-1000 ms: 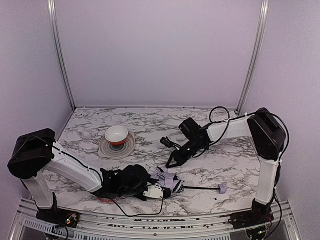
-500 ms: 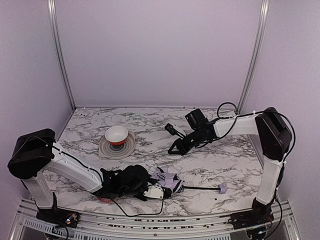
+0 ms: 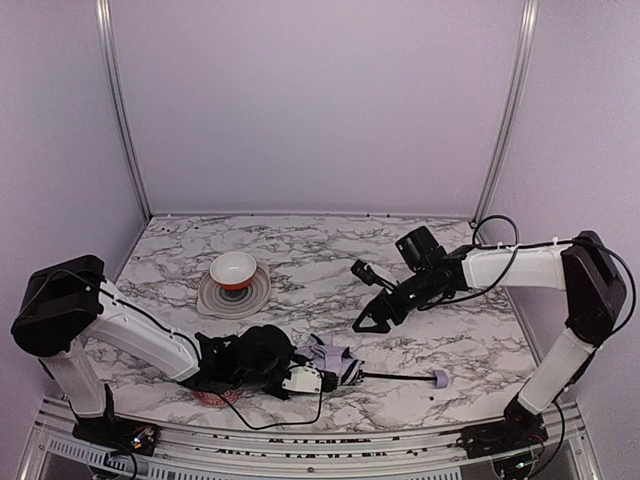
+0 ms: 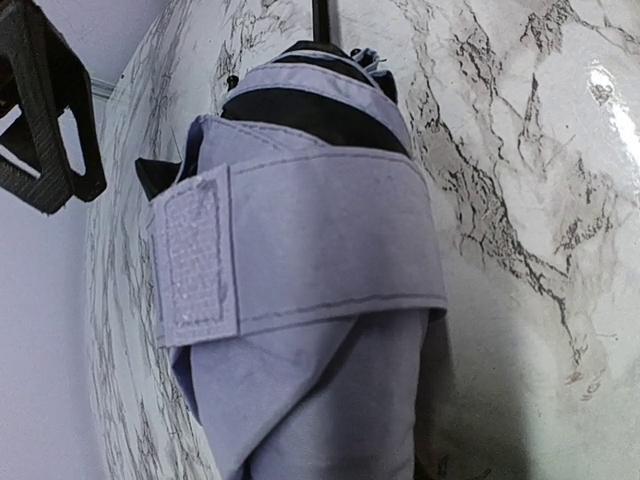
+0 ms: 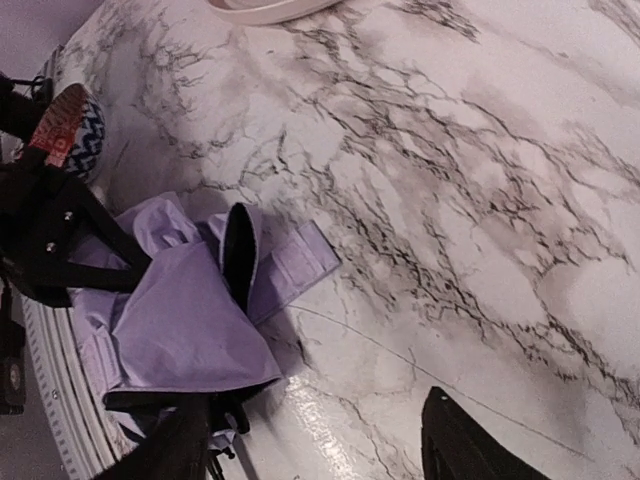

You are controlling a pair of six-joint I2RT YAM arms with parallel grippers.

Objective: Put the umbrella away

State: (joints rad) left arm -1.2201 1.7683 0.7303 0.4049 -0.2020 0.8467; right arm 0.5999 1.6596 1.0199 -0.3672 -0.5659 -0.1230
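The table (image 3: 300,250) was marble. The umbrella (image 3: 335,362) lay on it near the front edge, between the two arms.

The left arm (image 3: 130,330) lay low along that edge. Its gripper (image 3: 312,372) was closed partway on the bunched lavender canopy, and in its wrist view the fabric filled the middle of the frame.

The right arm (image 3: 510,265) reached in from the far right. Its gripper (image 3: 370,320) hung over bare marble behind the umbrella, apart from it. Its jaws stood wide with nothing between them.

A bowl (image 3: 233,268) sat on a plate (image 3: 205,292) at the left rear, well clear of both.

The thin black shaft (image 3: 400,377) ran out to the right, extended. The strap (image 4: 300,250) crossed the bundle with its Velcro patch (image 4: 195,255) facing outward and not pressed to anything. The knob (image 3: 441,378) lay at the shaft's far end.

The bundle looked gathered but not secured, so the work left seemed to be telescoping the shaft and fastening the strap.

To do that well, the left grip should serve as the anchor and not shift. The right gripper should come down low and take the knob squarely. It should push straight along the shaft toward the canopy, because a sideways load could bend so thin a rod. The thin fabric would likely slip or catch, so the strap should be pulled snug before the patch is pressed flat.
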